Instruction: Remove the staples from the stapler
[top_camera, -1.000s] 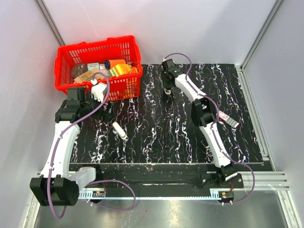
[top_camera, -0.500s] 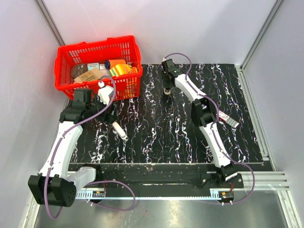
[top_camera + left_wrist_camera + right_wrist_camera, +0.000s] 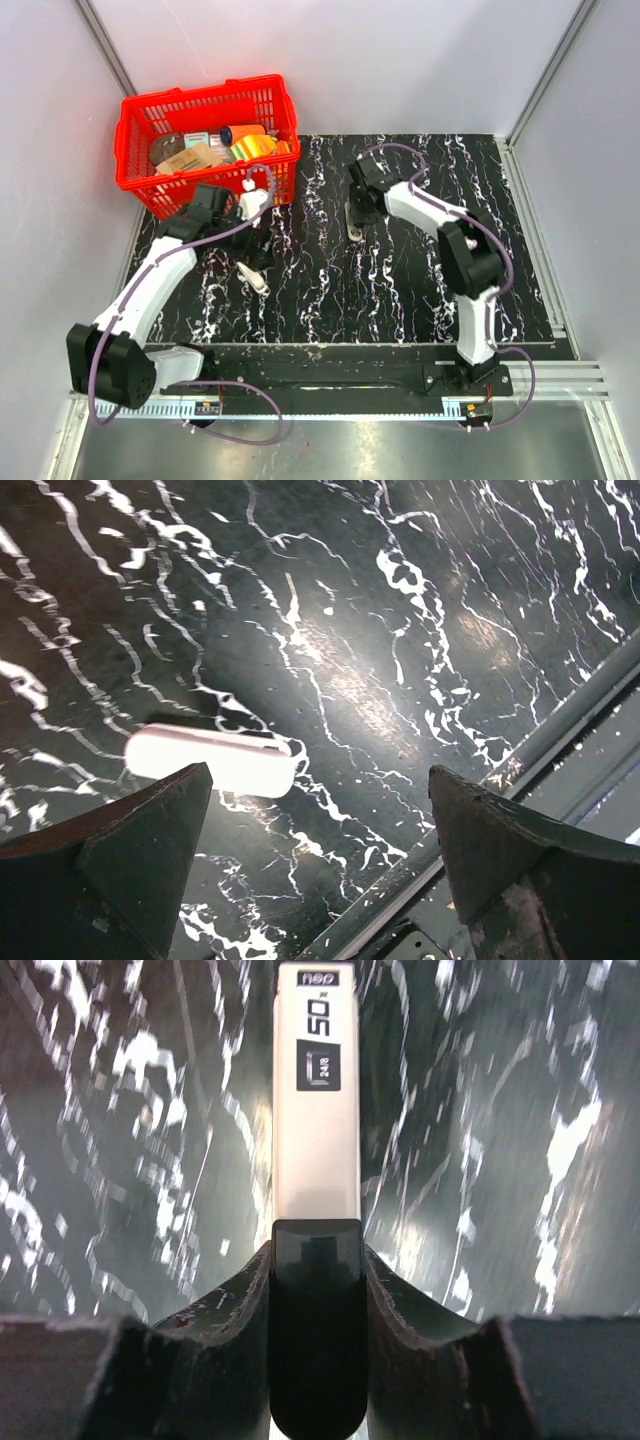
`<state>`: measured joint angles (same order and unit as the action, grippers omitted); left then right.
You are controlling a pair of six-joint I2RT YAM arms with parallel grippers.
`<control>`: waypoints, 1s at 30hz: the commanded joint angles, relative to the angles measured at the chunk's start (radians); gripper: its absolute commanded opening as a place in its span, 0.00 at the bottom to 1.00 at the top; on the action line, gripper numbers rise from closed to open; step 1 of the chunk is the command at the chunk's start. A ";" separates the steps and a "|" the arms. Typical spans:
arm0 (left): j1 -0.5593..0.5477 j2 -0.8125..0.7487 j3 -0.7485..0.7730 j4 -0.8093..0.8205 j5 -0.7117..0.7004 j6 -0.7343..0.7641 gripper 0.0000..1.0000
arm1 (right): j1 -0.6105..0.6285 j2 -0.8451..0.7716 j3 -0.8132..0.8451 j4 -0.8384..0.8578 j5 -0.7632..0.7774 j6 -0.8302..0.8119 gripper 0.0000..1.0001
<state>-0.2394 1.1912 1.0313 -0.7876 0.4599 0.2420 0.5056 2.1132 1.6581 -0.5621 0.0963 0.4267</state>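
The stapler [image 3: 316, 1110] is a slim bar with a pale front marked "50" and a black rear [image 3: 316, 1330]. My right gripper [image 3: 316, 1290] is shut on the black rear, and the pale end points away from me. In the top view the right gripper [image 3: 356, 210] holds the stapler [image 3: 355, 232] low over the middle back of the black marbled table. My left gripper [image 3: 320, 860] is open and empty, well above the table. A white oblong stick [image 3: 210, 760] lies under its left finger; the top view shows the left gripper [image 3: 260, 248] well above that stick [image 3: 252, 278].
A red basket [image 3: 200, 97] holding several items stands at the back left, behind the left arm. The table's front edge and a metal rail [image 3: 560, 730] show in the left wrist view.
The right arm has folded and brought the stapler nearer, from the back of the table towards the middle. The left gripper has moved right and nearer, to over the white stick.
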 commanded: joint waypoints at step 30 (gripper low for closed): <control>-0.107 -0.005 0.069 0.048 0.062 -0.052 0.99 | 0.274 -0.127 -0.144 -0.096 0.043 0.227 0.36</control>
<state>-0.3435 1.2266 1.0710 -0.7441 0.5129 0.1970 0.7704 1.9774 1.4559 -0.6006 0.1368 0.6632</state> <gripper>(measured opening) 0.988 0.385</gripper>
